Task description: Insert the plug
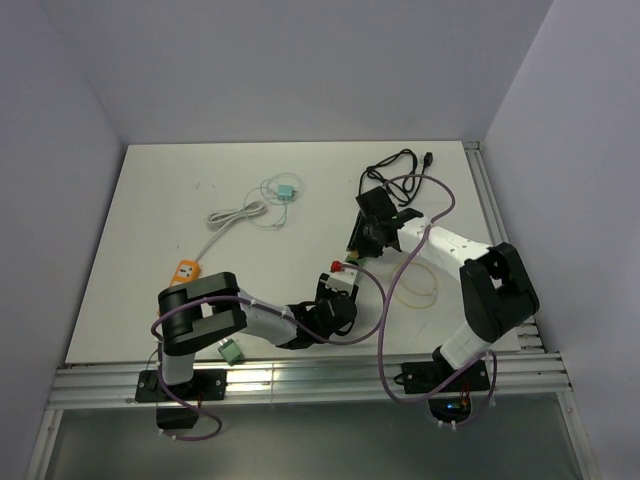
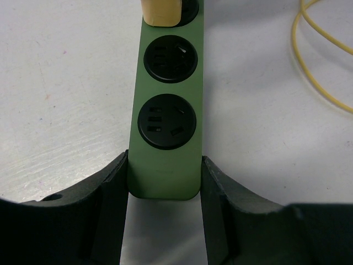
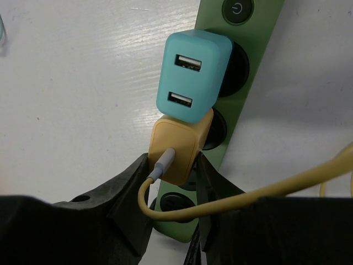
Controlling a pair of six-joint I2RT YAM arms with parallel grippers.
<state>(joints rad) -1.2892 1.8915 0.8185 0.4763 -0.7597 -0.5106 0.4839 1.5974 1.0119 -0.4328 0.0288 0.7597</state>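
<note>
Table (image 1: 150,225): white cable (image 1: 235,215) coiled left, ending at orange box (image 1: 186,271); small teal plug (image 1: 286,191) on thin wire; black cable (image 1: 395,165) far right.

Overhead view looks down; both close wrist views share the power strip (image 2: 165,178).

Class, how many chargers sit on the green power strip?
2. A teal charger beside the power button; a yellow charger next along the green power strip, between the fingers of the right tool. The left wrist view shows the remaining sockets empty.
</note>
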